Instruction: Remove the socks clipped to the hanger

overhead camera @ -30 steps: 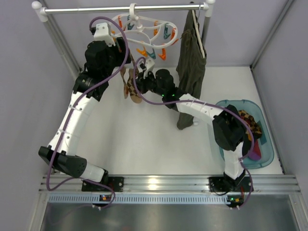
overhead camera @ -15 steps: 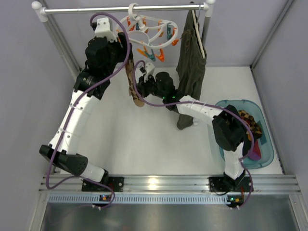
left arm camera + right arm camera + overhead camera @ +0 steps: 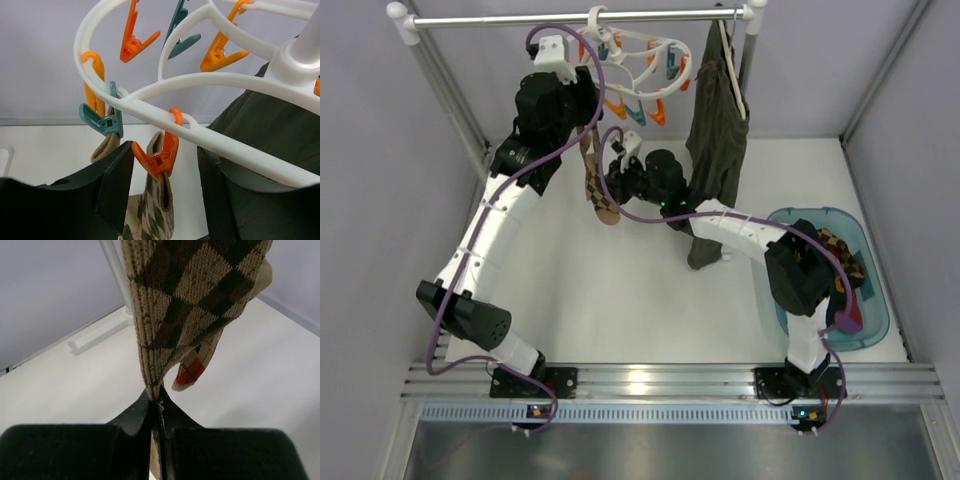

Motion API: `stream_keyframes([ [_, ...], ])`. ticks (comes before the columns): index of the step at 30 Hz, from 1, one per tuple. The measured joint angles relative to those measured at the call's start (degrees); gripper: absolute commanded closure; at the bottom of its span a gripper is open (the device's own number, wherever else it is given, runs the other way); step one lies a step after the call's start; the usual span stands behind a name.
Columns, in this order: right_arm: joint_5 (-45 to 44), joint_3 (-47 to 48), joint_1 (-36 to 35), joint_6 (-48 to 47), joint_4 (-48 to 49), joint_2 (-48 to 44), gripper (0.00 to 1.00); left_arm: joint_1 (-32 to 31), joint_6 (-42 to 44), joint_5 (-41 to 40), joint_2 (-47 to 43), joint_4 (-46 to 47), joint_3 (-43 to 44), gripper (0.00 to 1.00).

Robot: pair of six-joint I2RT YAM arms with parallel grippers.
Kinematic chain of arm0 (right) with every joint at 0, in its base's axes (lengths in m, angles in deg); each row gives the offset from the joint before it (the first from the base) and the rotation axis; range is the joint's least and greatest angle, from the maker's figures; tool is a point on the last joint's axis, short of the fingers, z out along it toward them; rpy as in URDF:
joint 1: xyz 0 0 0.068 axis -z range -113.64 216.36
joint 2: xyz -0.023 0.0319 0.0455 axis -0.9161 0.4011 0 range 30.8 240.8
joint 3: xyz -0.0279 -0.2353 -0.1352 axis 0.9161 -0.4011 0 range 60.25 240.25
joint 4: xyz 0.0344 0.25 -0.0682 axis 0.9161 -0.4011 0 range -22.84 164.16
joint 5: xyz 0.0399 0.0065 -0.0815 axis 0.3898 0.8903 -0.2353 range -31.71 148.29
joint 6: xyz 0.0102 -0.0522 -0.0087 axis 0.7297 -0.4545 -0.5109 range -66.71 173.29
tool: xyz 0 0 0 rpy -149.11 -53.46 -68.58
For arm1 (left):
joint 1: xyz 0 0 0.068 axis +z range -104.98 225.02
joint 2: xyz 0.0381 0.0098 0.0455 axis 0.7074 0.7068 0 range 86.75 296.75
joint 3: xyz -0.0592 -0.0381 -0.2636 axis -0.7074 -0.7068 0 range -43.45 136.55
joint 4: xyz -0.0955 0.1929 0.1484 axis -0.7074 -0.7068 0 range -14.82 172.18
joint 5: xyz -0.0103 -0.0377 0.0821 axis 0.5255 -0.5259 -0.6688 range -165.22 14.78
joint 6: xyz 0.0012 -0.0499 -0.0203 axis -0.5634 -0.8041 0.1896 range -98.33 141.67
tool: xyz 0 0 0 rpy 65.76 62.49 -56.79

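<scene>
The white hanger (image 3: 638, 55) (image 3: 165, 85) hangs from the rail by its hook, with orange and teal clips dangling. Two brown argyle socks (image 3: 597, 185) hang from it. An orange clip (image 3: 161, 152) pinches one argyle sock (image 3: 157, 212). A teal clip (image 3: 103, 120) holds the other sock (image 3: 106, 145). My left gripper (image 3: 588, 105) (image 3: 162, 185) is open, its fingers on either side of the orange clip, the left one touching the clip's lever. My right gripper (image 3: 611, 178) (image 3: 157, 400) is shut on the lower edge of the argyle sock (image 3: 190, 290).
A long olive garment (image 3: 716, 130) (image 3: 270, 120) hangs right of the hanger on the rail (image 3: 520, 19). A teal basin (image 3: 790, 215) at the right holds several socks. The rack's posts stand at the back left and right.
My left arm has moved slightly right at the hanger, and its jaws have narrowed around the orange clip. The hanger has shifted right. The right gripper keeps its hold on the sock.
</scene>
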Motion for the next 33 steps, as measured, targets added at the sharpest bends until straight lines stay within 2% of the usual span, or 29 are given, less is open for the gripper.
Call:
stream_keyframes([
  [1, 0.28, -0.02, 0.00, 0.00, 0.02, 0.00, 1.00, 0.00, 0.09, -0.04, 0.00, 0.37, 0.00, 0.45],
  [2, 0.63, -0.15, 0.00, -0.02, 0.07, -0.04, 1.00, 0.00, 0.20, -0.09, 0.00, 0.59, 0.00, 0.53],
  [5, 1.44, -1.44, 0.00, -0.24, 0.22, -0.50, 1.00, 0.00, 0.70, -0.44, 0.00, 1.27, 0.00, 0.67],
  [9, 2.21, -3.50, 0.00, -0.52, 0.52, -1.18, 1.00, -0.02, 1.51, -0.96, 0.11, 2.45, 0.00, 0.75],
  [11, 2.54, -4.96, 0.00, -0.52, 0.46, -1.57, 1.00, -0.04, 1.73, -1.22, 0.31, 2.93, 0.00, 0.83],
  [14, 2.80, -6.43, 0.00, -0.61, 0.46, -1.86, 1.00, -0.02, 1.77, -1.60, 0.94, 3.72, 0.00, 0.89],
  [20, 4.11, -10.56, -0.02, -0.87, -0.96, -5.70, 1.00, -0.07, 1.79, -1.62, 1.66, 4.79, 0.00, 0.87],
  [23, 6.08, -16.68, -0.07, -0.87, -3.80, -13.64, 1.00, -0.04, 1.88, -1.70, 1.66, 4.83, 0.00, 0.87],
  [26, 5.86, -24.30, -0.37, -0.37, -10.60, -28.06, 1.00, -0.07, 2.14, -1.88, 1.66, 4.83, 0.00, 0.84],
  [31, -4.15, -32.20, -0.35, 1.95, -24.63, -54.40, 1.00, -0.07, 2.60, -2.47, 1.66, 4.90, 0.00, 0.83],
  [33, -9.35, -33.90, 0.13, 3.52, -30.42, -61.99, 1.00, -0.07, 2.60, -2.67, 1.66, 4.96, 0.00, 0.83],
])
